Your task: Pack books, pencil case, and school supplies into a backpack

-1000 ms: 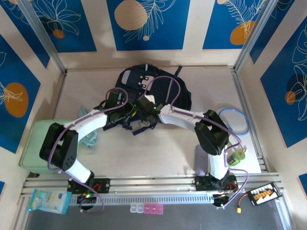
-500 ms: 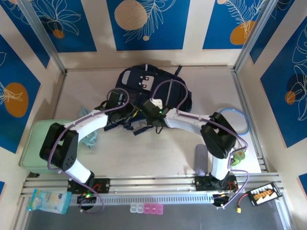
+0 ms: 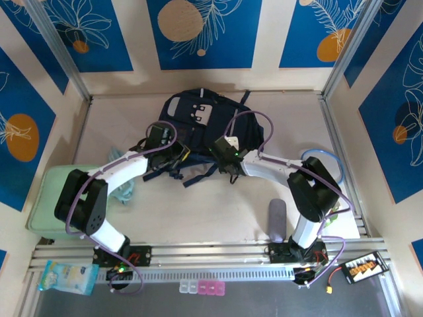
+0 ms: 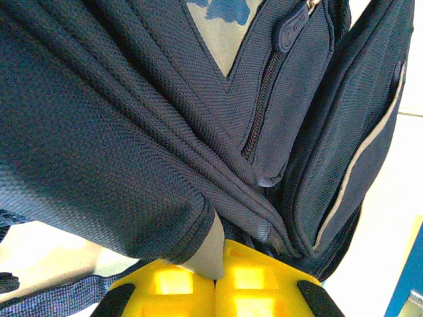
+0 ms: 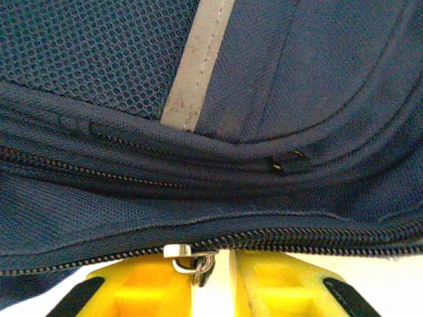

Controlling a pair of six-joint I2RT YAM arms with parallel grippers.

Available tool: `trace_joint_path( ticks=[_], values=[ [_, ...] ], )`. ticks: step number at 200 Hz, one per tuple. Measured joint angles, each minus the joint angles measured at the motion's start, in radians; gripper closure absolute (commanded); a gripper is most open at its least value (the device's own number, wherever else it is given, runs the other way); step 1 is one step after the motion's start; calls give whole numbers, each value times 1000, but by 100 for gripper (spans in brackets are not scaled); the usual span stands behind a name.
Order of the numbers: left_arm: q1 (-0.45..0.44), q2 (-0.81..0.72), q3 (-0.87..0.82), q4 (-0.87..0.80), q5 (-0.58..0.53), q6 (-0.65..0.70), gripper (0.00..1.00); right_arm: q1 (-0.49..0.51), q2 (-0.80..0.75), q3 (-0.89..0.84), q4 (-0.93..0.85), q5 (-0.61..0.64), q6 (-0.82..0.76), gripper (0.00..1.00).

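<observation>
Grippers at the backpack, its opening hidden

Left gripper (image 4: 215, 267) has its yellow fingers pressed together on a fold of the navy backpack (image 4: 99, 132), with a pale wedge of lining caught where they meet. Right gripper (image 5: 223, 267) shows a narrow gap between its fingers. A small metal zipper pull (image 5: 192, 257) hangs at the inner edge of one finger, and whether it is pinched cannot be told. The pull sits on a long zip along the backpack's edge, below a pale grey stripe (image 5: 195, 59).

In the left wrist view a white-and-blue surface (image 4: 225, 20) shows between fabric layers at the top. It is cut off by the frame and no lettering on it is legible.

From above, both wrists cover the backpack's near edge and straps, hiding the opening. Its light grey patch (image 3: 198, 112) carries dark marks too small to read. The backpack lies at the far middle of the table (image 3: 198, 211). The grey pencil case (image 3: 277, 221) lies near the right arm's base, well apart from the backpack. A pale-green box (image 3: 46, 198) sits at the table's left edge, partly under the left arm, and a blue cable loop (image 3: 324, 165) is half hidden behind the right arm
</observation>
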Motion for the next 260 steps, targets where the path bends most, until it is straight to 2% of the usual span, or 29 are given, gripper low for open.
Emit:
trace_joint_path(
  ticks=[51,101,146,201,214,235,260],
  values=[
    [0,2,0,0,0,8,100,6,25,5,8,44,-46,91],
    [7,7,0,0,8,26,100,-18,-42,-75,39,48,-49,93],
    [18,12,0,5,40,50,100,-182,-206,-230,101,-66,-45,94],
    [78,120,68,-14,55,157,100,-174,-227,-240,117,-283,-67,98],
    [105,168,128,-43,54,214,93,-155,-220,-221,118,-352,-75,98],
    [153,227,214,-80,43,318,65,-112,-167,-146,119,-464,-89,98],
    [199,229,242,-103,10,384,48,-40,-56,0,101,-552,-101,98]
  ],
)
